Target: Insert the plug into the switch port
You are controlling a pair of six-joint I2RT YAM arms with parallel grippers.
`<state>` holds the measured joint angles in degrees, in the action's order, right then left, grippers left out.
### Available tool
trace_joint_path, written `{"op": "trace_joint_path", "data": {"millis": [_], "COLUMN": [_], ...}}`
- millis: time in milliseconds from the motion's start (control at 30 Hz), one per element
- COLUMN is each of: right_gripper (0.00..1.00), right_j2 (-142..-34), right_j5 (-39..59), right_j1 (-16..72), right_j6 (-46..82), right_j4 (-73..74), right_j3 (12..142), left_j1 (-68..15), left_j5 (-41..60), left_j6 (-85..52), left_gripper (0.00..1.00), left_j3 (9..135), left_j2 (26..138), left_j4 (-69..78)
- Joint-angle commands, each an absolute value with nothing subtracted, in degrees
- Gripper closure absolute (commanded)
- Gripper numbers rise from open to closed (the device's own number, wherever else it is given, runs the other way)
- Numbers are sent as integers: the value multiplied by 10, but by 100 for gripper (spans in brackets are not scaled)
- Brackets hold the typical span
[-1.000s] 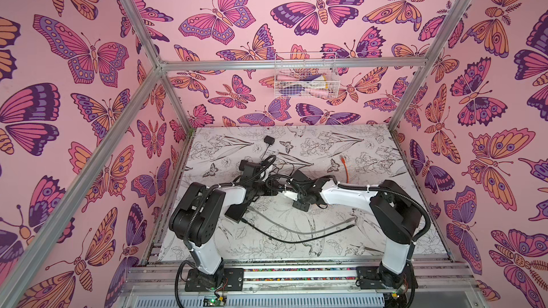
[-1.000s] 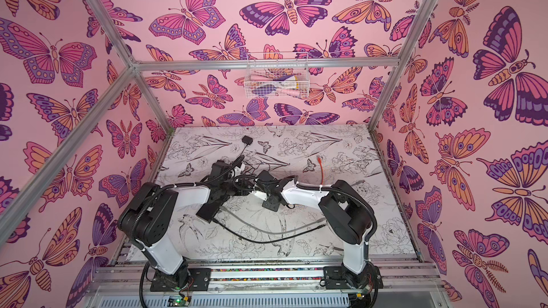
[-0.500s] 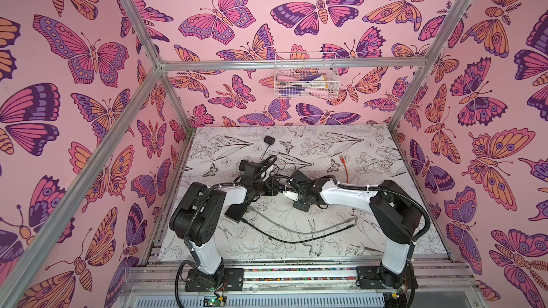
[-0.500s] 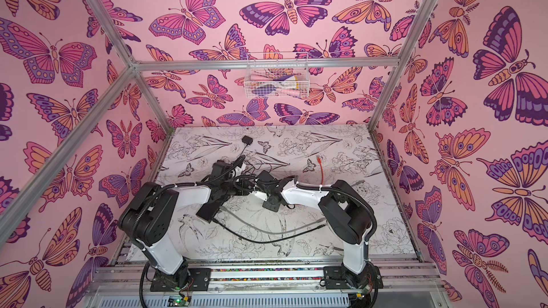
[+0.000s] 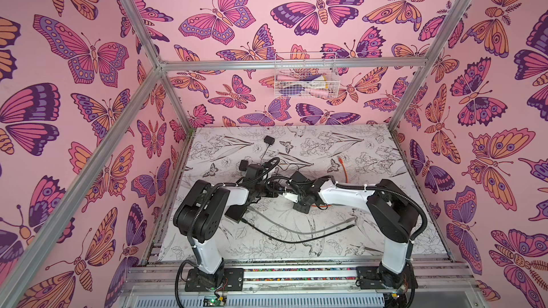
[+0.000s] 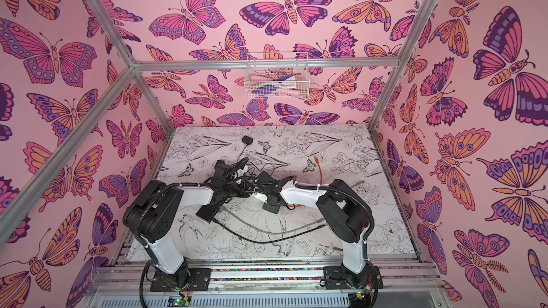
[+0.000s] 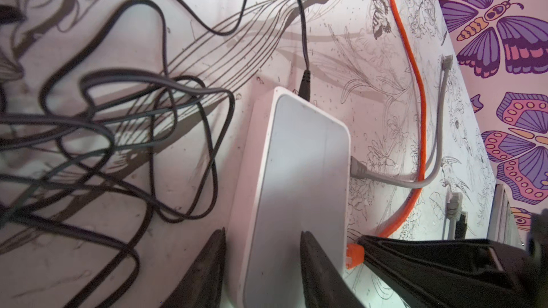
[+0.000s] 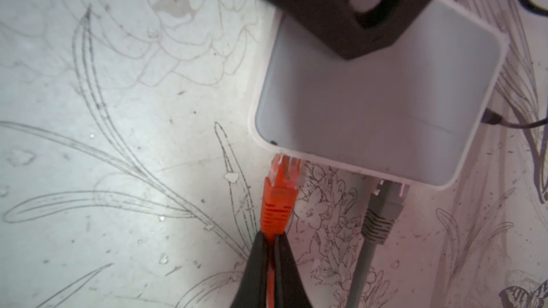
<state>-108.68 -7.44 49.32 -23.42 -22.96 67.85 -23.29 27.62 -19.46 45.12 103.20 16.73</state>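
Observation:
The white switch lies flat on the mat and shows as a white sliver between the two arms. My right gripper is shut on the orange cable just behind the orange plug. The plug's clear tip touches the switch's port side near one corner. My left gripper straddles the other end of the switch. Its jaws stand apart, one finger beside the switch's side wall and the other over its top face. In the left wrist view the orange plug sits at the switch's edge.
A grey plug sits in a neighbouring port. A black power cord enters the switch's far end, with a tangle of black cable beside it. Loose grey and black cables lie towards the front. A black adapter lies further back.

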Motion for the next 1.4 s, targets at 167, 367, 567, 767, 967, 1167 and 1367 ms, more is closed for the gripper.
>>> {"op": "trace_joint_path", "data": {"millis": [167, 367, 567, 767, 967, 1167, 1367], "right_gripper": [100, 100, 100, 100, 100, 100, 100], "right_j2": [-1099, -1092, -1084, -1072, -1072, -1076, -1080], "right_j5": [-49, -44, -19, -1, 3, 0, 0], "right_j1": [498, 494, 485, 474, 471, 469, 469], "right_j6": [-242, -226, -209, -199, -182, -164, -148], "right_j4": [-173, -152, -117, -96, -91, -81, -63], "right_j3": [724, 723, 712, 706, 711, 715, 722], "left_j1": [-260, -279, -292, -311, -337, -344, -362], "left_j5": [355, 350, 349, 341, 334, 333, 326], "left_j6": [-169, -163, -165, -166, -170, -173, -176], "left_gripper": [58, 59, 59, 60, 60, 61, 61], "left_j3": [431, 427, 421, 414, 416, 411, 406], "left_j2": [1067, 1064, 1074, 1075, 1078, 1080, 1078], "left_j4": [134, 134, 134, 134, 136, 139, 145]}}
